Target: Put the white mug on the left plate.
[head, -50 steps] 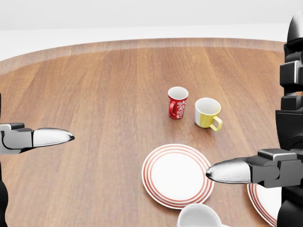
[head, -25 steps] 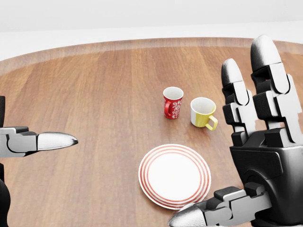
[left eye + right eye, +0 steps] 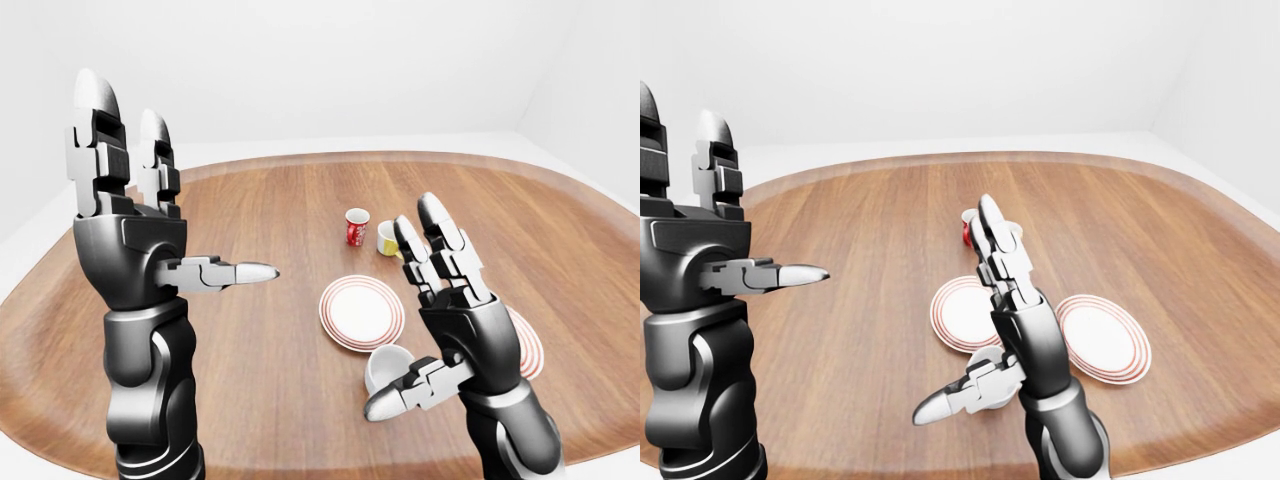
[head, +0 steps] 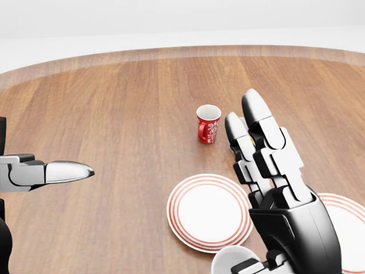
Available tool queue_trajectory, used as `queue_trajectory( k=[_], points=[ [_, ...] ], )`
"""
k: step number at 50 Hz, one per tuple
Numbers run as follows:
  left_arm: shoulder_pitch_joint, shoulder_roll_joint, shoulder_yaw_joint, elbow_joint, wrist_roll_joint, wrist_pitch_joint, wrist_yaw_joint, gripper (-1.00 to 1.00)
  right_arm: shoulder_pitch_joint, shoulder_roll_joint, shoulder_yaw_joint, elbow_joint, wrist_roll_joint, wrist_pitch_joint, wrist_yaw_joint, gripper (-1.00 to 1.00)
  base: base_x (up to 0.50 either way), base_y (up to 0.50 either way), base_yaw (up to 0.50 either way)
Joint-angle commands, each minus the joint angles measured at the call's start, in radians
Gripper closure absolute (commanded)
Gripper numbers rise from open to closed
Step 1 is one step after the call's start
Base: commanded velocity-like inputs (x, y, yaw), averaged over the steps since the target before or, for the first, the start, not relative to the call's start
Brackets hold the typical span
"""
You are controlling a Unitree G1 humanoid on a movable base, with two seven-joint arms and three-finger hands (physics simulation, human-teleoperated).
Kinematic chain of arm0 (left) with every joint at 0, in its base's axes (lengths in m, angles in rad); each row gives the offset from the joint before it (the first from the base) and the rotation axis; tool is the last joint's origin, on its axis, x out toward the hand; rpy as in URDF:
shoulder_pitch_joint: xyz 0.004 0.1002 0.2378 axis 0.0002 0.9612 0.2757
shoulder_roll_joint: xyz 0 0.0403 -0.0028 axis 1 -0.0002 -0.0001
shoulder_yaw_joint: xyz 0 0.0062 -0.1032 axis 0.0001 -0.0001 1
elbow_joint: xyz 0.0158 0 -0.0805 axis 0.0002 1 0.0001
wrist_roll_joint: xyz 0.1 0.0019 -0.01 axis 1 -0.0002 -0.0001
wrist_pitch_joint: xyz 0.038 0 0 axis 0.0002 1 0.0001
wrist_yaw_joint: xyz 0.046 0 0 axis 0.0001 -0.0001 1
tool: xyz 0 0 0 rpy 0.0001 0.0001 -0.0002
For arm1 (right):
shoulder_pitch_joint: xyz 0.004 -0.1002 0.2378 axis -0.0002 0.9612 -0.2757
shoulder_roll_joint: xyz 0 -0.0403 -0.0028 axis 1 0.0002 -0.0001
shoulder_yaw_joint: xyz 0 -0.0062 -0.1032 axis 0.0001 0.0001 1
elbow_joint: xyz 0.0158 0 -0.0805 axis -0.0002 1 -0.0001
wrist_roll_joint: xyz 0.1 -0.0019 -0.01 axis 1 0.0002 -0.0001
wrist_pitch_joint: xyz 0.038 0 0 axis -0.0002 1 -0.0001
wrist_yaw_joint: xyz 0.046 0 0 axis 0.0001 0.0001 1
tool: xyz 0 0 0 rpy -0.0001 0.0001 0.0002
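The white mug stands on the wooden table, just below the left plate in the left-eye view; the head view shows its rim at the bottom edge. The left plate is white with red rings and bare. My right hand is open, fingers spread upward, with its thumb beside the mug's lower right side, not closed on it. My left hand is open and empty, raised at the left, far from the mug.
A red patterned mug and a yellow mug stand above the left plate. A second red-ringed plate lies to the right. The table's curved edge runs along the bottom of the eye views.
My right hand has swung left and lower in the head view, now covering the yellow mug and standing by the white mug. The left hand has barely moved.
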Motion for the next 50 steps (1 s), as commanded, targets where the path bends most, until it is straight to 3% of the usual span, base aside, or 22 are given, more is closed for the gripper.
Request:
queue_trajectory(
  k=[1, 22, 50],
  points=[
    [0.000, 0.001, 0.001, 0.002, -0.001, 0.000, -0.001, -1.00, 0.038, -0.028, 0.041, 0.032, -0.089, 0.000, 0.046, -1.00, 0.00, 0.00, 0.00],
    [0.007, -0.002, -0.001, -0.001, 0.002, 0.000, -0.002, -1.00, 0.122, -0.080, 0.104, 0.081, -0.277, 0.000, 0.175, -1.00, 0.00, 0.00, 0.00],
    [0.005, -0.002, -0.001, 0.001, 0.002, 0.000, -0.005, -1.00, 0.067, -0.025, -0.024, 0.162, -0.475, 0.000, 0.274, -1.00, 0.00, 0.00, 0.00]
  ],
)
